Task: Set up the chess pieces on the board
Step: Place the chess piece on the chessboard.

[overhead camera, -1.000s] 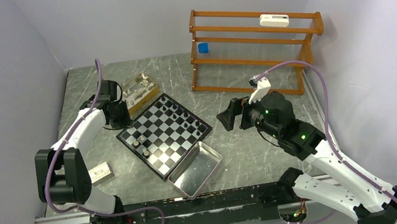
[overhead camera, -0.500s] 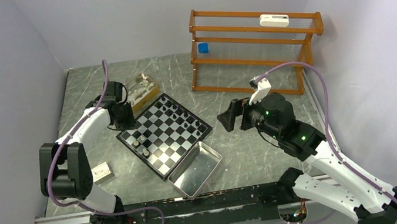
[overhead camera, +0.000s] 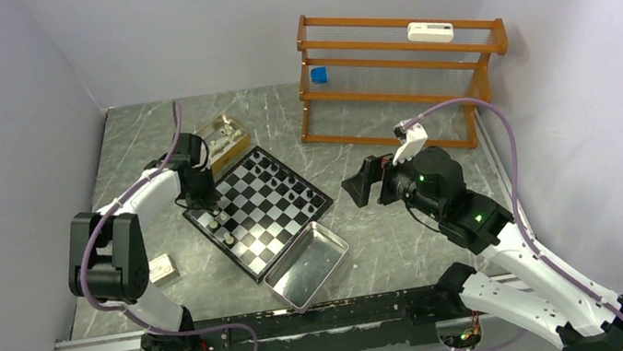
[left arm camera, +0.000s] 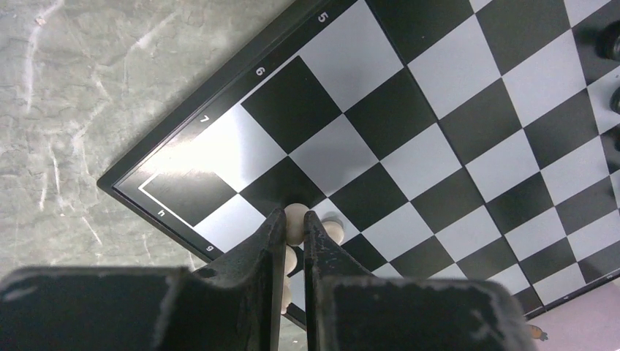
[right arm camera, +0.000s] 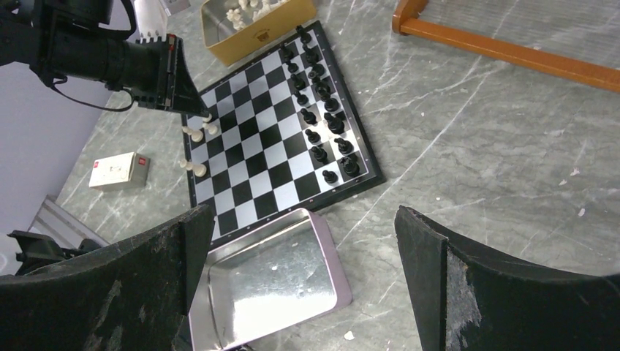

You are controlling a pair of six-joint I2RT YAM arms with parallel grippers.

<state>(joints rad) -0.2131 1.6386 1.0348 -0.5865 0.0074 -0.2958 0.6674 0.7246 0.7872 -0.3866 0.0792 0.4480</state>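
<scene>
1. A cream chess piece (left arm camera: 296, 217) is pinched between the narrow, nearly closed fingers of the left gripper (left arm camera: 293, 232). It hangs over a dark square near the left corner of the board (left arm camera: 453, 124), close to the rim lettered g and h. It cannot be told whether its base touches the square yet.
2. Two more cream pieces (left arm camera: 333, 229) stand just beside the held one. When the fingers spread to let go, a finger could knock either of them over.
3. The held piece is tiny and close to the rim. Dropped from above or at a tilt, it would likely topple and roll off onto the grey table (overhead camera: 375, 250).
4. The board lies loose on the table. Pressing down too hard or dragging sideways could shift it and upset the black pieces (overhead camera: 291, 190) ranked along its far right side.
5. The gold box (overhead camera: 221, 142), holding the remaining cream pieces, sits just beyond the board's far left edge. A low return path could clip its wall.
6. The right gripper (overhead camera: 362, 184) hovers right of the board, fingers spread wide and holding nothing. A metal tray (overhead camera: 330, 249) lies just beside the board's near edge. Any inward sweep from this arm would threaten the black ranks.
</scene>
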